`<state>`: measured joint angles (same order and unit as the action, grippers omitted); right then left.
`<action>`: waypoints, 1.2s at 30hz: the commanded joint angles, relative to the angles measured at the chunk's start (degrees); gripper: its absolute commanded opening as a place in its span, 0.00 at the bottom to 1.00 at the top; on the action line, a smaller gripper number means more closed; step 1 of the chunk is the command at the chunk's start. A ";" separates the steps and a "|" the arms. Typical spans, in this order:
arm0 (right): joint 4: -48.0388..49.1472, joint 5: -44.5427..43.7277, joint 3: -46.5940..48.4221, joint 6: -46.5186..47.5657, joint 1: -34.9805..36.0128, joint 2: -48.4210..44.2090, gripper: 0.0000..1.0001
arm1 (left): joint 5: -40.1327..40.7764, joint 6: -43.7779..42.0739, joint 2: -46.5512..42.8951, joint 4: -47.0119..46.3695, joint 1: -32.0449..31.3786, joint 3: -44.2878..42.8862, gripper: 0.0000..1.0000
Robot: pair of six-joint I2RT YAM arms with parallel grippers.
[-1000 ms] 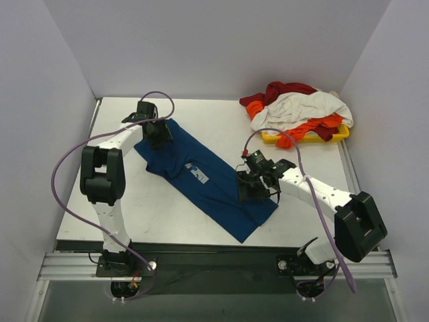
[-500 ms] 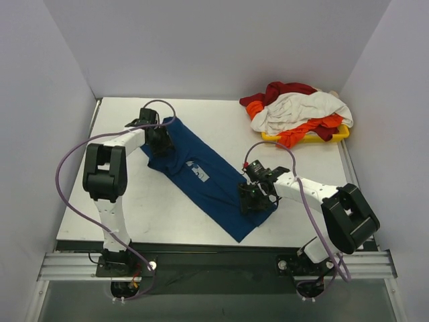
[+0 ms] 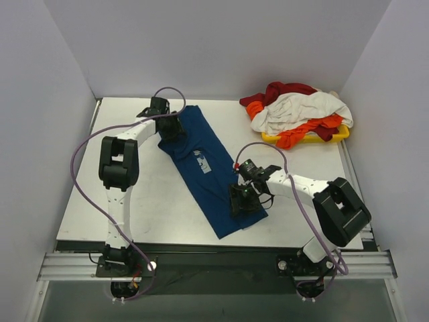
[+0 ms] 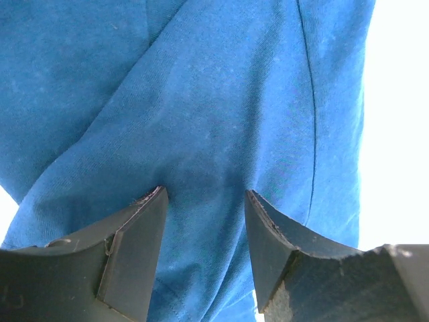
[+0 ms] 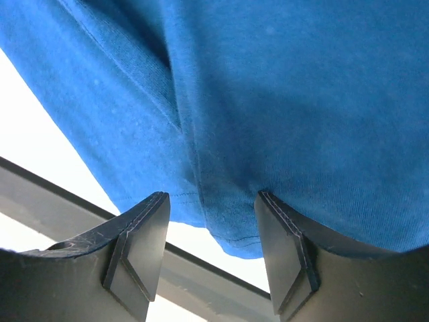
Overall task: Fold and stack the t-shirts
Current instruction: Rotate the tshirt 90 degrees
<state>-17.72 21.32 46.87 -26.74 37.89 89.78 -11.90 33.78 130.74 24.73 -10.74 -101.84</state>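
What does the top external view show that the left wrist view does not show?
Only the top view shows the pile of red, white and orange shirts on the yellow plastic tray, the right gripper and the pale print. Only the wrist view shows the left gripper fingertips pressing into cloth. Both show the dark blue t-shirt.
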 commanded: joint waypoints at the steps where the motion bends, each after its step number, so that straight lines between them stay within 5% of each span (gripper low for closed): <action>1: -3.11 2.67 1.81 -1.20 1.57 3.73 0.55 | -0.57 -1.79 5.49 4.44 -1.47 -3.17 0.61; 22: -4.43 3.90 18.51 -5.43 10.89 12.09 0.55 | -7.08 -7.06 15.17 10.95 -4.81 -25.42 0.64; 32: -10.41 -2.85 12.56 -5.51 9.84 -0.47 0.57 | -6.38 -7.15 -4.68 5.07 -5.25 -14.45 0.69; 36: -11.37 -5.85 8.60 -7.53 9.66 -3.46 0.57 | -2.88 -8.99 -17.14 5.32 -6.22 -2.86 0.70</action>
<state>-24.49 19.70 58.70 -32.42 47.97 88.33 -17.08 27.24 125.47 30.85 -16.08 -109.03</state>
